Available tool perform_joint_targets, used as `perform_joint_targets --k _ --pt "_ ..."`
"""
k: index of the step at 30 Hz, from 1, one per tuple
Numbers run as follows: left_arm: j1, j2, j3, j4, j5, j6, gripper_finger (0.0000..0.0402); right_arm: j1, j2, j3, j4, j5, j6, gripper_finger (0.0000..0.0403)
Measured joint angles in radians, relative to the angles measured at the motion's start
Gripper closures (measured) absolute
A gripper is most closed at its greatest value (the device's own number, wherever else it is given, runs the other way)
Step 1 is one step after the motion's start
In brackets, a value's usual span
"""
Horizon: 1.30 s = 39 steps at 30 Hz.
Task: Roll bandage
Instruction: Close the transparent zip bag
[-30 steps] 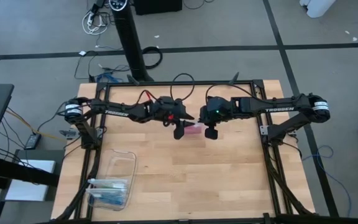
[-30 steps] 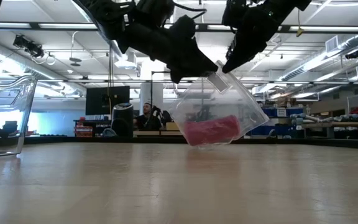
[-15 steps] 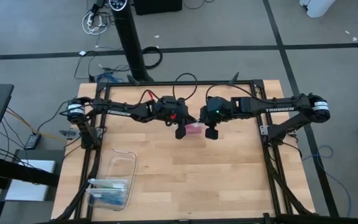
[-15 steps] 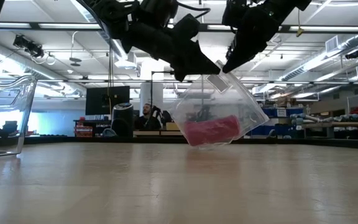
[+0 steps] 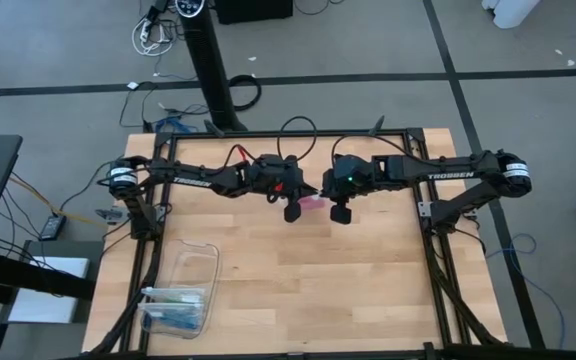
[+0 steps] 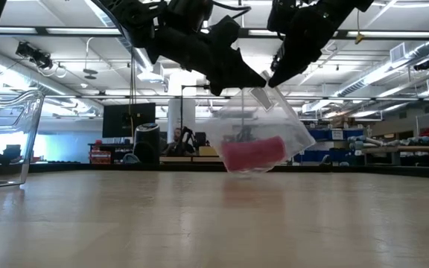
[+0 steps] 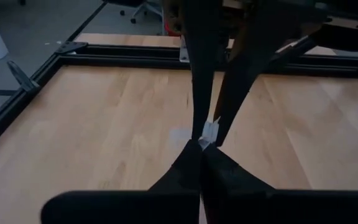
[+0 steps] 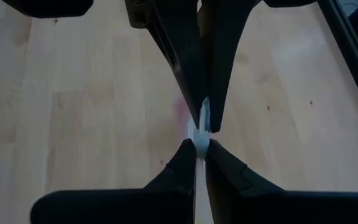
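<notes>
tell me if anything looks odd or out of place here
The magenta-pink fabric bandage is sealed inside a clear plastic bag that hangs tilted above the wooden table. The left gripper and right gripper both pinch its top edge.

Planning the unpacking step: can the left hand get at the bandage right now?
Probably not: the bandage sits inside the clear bag, and the left hand and right hand are both shut on its top edge.
</notes>
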Motion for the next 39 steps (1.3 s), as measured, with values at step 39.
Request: perform_joint_targets --k 39 --pt "0.0 -0.072 0.0 0.028 0.056 -0.032 0.0401 0.033 -0.018 -0.004 -0.207 0.012 0.065 0.0386"
